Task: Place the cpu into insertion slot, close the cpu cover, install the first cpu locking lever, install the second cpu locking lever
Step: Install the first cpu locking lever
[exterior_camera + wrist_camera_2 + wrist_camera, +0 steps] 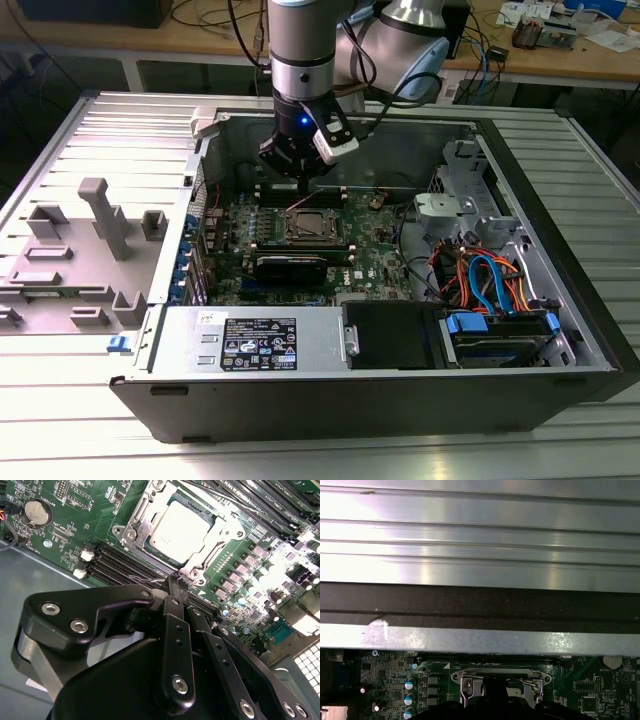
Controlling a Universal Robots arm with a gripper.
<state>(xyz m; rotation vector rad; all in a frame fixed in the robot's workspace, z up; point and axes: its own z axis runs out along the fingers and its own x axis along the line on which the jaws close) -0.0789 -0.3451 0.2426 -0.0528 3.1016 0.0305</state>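
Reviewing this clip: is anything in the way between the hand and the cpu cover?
Nothing visible. In the second wrist view the hand has its tips over the memory slots, right beside the cover, which lies flat around the cpu. No cable or part lies between them.

Place: robotics lab, we reckon | we see robot arm [303, 40], opened computer case [330, 410], ribbed metal table [90, 440], cluttered bench [570, 62]

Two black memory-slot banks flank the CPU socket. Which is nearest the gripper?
The bank with white end latches, between gripper and cpu; the other bank lies beyond the cpu.
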